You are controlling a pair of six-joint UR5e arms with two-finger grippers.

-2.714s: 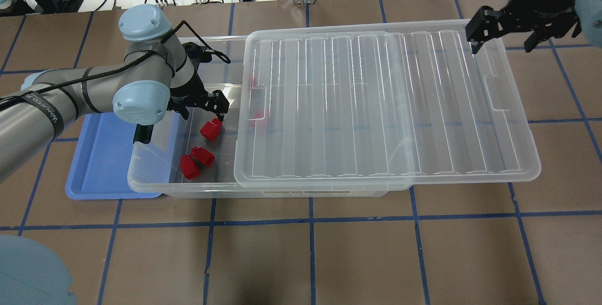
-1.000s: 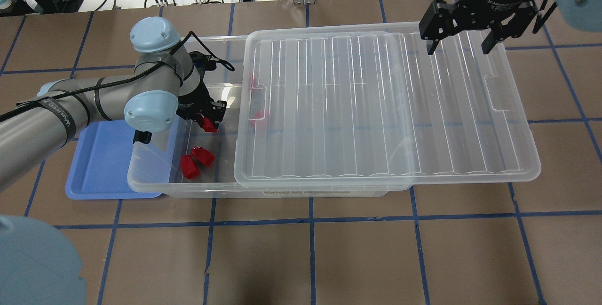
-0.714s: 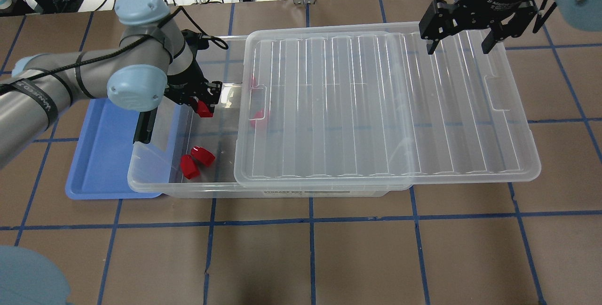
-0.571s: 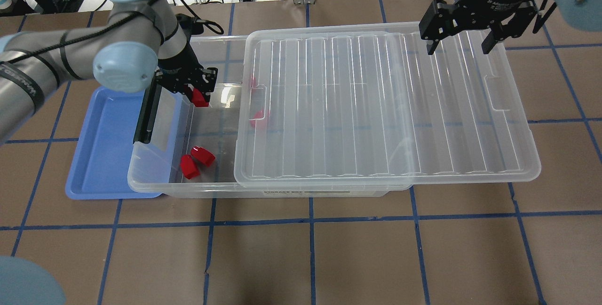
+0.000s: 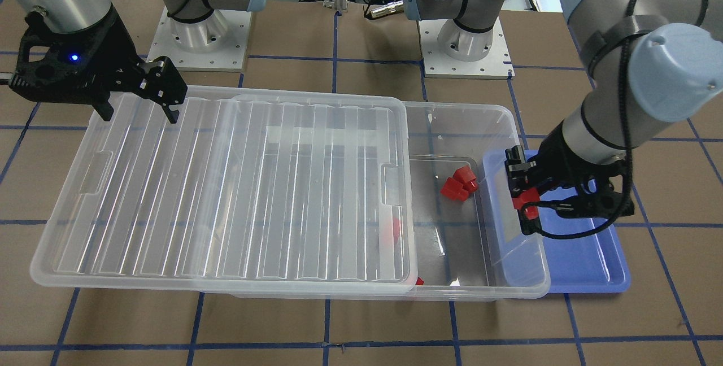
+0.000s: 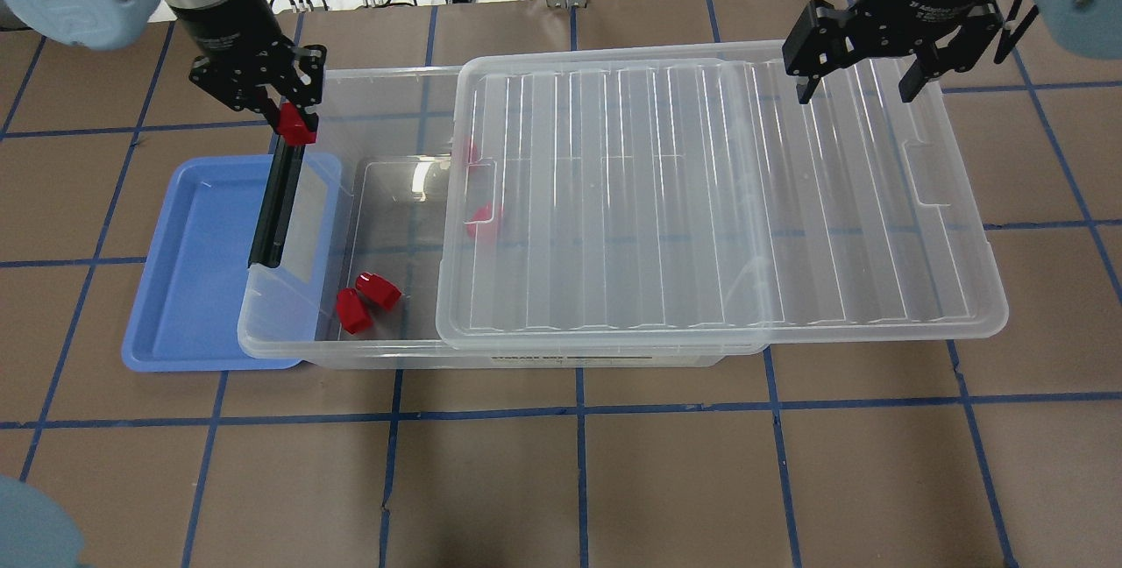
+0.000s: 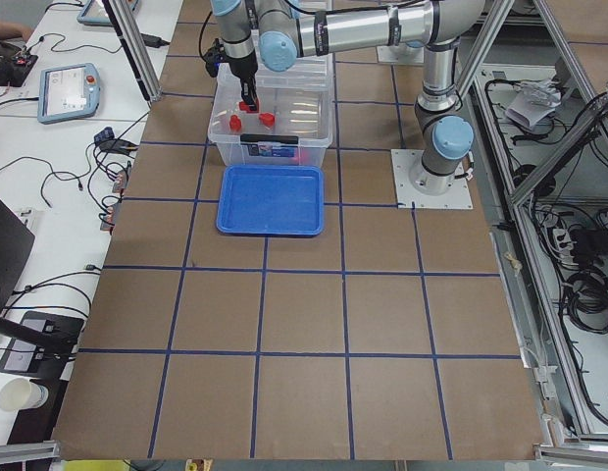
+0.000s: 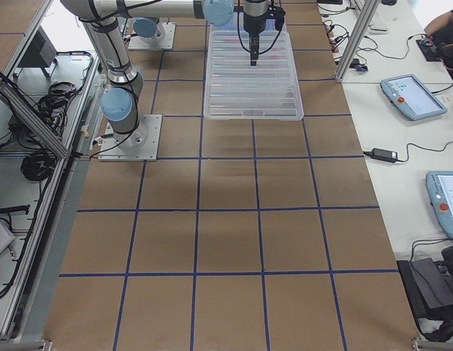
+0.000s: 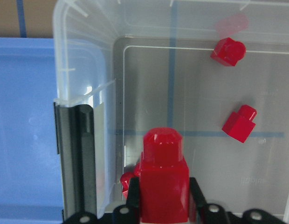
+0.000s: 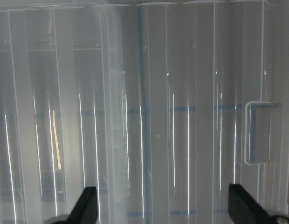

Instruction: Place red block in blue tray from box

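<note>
My left gripper (image 6: 295, 112) is shut on a red block (image 6: 296, 124) and holds it in the air over the latch end of the box (image 6: 386, 86). The wrist view shows the held block (image 9: 163, 182) above the box floor, just inside the black latch handle (image 9: 79, 158). The blue tray (image 6: 197, 270) lies beside that end, partly under the box rim. Several more red blocks (image 6: 366, 301) lie in the box's open part, and some show through the lid. My right gripper (image 6: 855, 88) is open over the far right of the lid (image 6: 701, 191).
The ribbed clear lid (image 5: 226, 185) is slid towards my right and covers most of the box. The black latch handle (image 6: 276, 209) stands up between the box's open part and the tray. Brown table with blue tape lines lies all round.
My left gripper closed on a red block in the box, lifted it and carried it up and towards the box's far left corner. My right gripper moved left over the lid, then held still.
</note>
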